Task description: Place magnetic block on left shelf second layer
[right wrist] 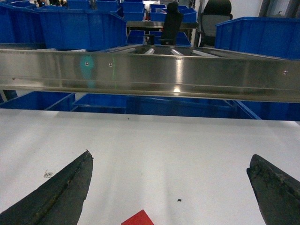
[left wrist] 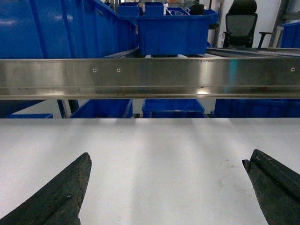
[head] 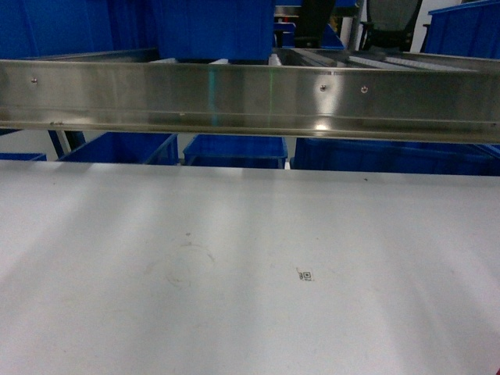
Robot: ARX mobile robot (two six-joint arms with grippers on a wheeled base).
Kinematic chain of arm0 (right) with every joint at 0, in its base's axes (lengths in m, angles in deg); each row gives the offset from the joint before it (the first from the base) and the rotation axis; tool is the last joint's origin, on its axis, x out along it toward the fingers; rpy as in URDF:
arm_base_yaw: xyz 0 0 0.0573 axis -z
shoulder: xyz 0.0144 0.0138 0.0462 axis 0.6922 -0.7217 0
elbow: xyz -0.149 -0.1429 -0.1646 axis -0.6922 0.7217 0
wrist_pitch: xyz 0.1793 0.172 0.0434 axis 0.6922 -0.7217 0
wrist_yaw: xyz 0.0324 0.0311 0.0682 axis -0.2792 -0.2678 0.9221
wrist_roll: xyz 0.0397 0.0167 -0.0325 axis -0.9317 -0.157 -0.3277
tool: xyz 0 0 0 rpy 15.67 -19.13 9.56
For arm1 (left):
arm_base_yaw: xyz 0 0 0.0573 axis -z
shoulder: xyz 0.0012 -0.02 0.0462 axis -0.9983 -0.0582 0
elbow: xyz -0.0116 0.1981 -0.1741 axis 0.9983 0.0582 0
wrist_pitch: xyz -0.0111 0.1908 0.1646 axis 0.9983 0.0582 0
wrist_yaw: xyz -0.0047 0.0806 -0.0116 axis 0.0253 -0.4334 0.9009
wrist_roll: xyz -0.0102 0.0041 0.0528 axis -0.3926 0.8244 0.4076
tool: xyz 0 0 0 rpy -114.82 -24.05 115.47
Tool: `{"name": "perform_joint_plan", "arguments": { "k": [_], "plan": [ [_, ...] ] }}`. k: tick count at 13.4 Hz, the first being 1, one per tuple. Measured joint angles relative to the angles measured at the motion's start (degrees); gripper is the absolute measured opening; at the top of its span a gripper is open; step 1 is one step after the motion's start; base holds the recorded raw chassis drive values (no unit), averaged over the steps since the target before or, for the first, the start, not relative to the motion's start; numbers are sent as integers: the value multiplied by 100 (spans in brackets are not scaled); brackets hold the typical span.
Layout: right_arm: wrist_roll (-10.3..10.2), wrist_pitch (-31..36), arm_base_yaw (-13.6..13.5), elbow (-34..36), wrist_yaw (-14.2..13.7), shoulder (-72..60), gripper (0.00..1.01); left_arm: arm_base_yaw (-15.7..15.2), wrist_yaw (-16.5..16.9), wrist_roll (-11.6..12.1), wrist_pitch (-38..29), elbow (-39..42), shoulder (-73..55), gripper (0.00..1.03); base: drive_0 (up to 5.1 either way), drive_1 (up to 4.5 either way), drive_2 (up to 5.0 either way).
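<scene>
Only a red corner of the magnetic block (right wrist: 138, 219) shows, at the bottom edge of the right wrist view. It lies on the white tabletop (right wrist: 187, 140). My right gripper (right wrist: 169, 157) is open above the table, and the block sits low between its fingers, nearer the left one, touching neither. My left gripper (left wrist: 166, 159) is open too, with only bare tabletop between its fingers. A steel crossbar (head: 250, 98) with white roller rails (right wrist: 159, 50) behind it spans the far side. I cannot tell whether this is the left shelf second layer. Neither gripper shows in the head view.
Blue bins (head: 211, 27) stand on the rails behind the crossbar, and more blue bins (head: 234, 150) sit below it past the table's far edge. Black office chairs (left wrist: 241, 21) stand at the back. A small printed marker (head: 305, 274) lies on the tabletop.
</scene>
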Motion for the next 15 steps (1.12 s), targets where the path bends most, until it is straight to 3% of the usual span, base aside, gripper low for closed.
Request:
{"name": "perform_joint_plan", "arguments": {
  "k": [4, 5, 7, 9, 10, 12, 14, 15],
  "plan": [
    [-2, 17, -2, 0, 0, -9, 98, 0, 0, 0, 0, 0, 0, 98, 0, 0, 0],
    [-101, 520, -55, -13, 13, -363, 98, 0, -2, 0, 0, -2, 0, 98, 0, 0, 0],
    [-420, 2452, 9, -417, 385, -2844, 98, 0, 0, 0, 0, -2, 0, 98, 0, 0, 0],
    [-498, 4260, 28, -1401, 616, -6072, 98, 0, -2, 0, 0, 0, 0, 98, 0, 0, 0],
    [-498, 4216, -83, -1759, 675, -7342, 98, 0, 0, 0, 0, 0, 0, 98, 0, 0, 0],
    [-540, 4004, -234, -1779, 741, -8421, 98, 0, 0, 0, 0, -2, 0, 98, 0, 0, 0],
    [-634, 4428, -341, -1740, 544, -8911, 98, 0, 0, 0, 0, 0, 0, 98, 0, 0, 0],
    [-715, 5163, -424, -1456, 245, -9661, 98, 0, 0, 0, 0, 0, 0, 98, 0, 0, 0]
  ]
}}
